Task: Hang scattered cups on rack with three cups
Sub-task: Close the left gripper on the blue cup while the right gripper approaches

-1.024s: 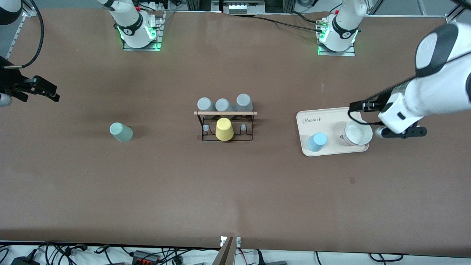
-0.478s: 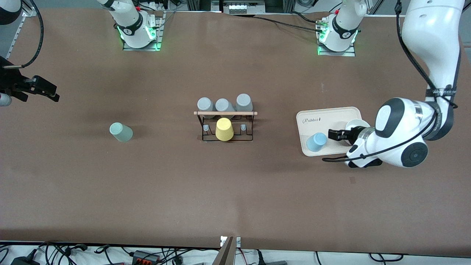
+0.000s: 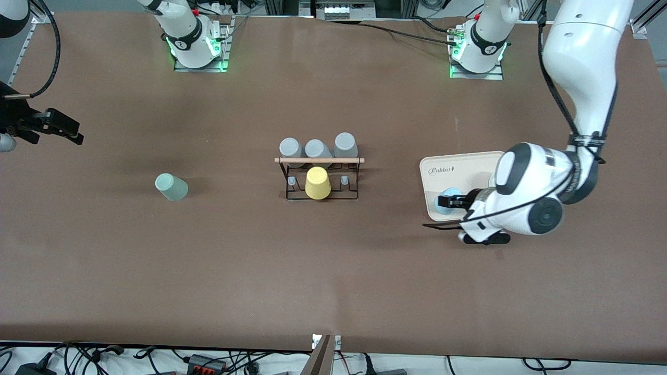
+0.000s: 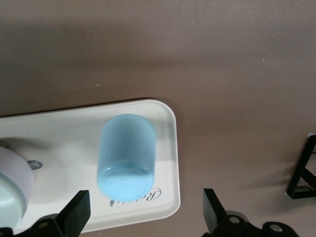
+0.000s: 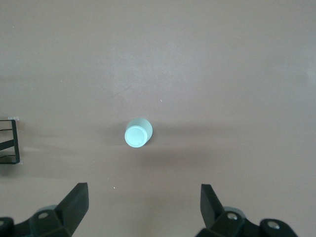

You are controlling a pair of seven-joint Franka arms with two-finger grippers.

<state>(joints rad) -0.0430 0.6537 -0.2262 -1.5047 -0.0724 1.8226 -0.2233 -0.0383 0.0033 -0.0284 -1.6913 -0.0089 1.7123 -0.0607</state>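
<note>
Moments earlier beside the cream tray (image 3: 458,164), the left gripper (image 3: 449,202) had swung in over the tray's light blue cup (image 4: 126,155), jaws apart, ready to grasp; the right gripper (image 3: 65,130) waited, jaws apart, above the green cup (image 3: 171,187).

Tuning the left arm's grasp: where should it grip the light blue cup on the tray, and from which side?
Grip the light blue cup across its tapered side wall, coming in from above, as the open left gripper is lined up now. It stands upside down on the cream tray, closed base up, so no rim to pinch; the fingers look wide enough to straddle it.
</note>
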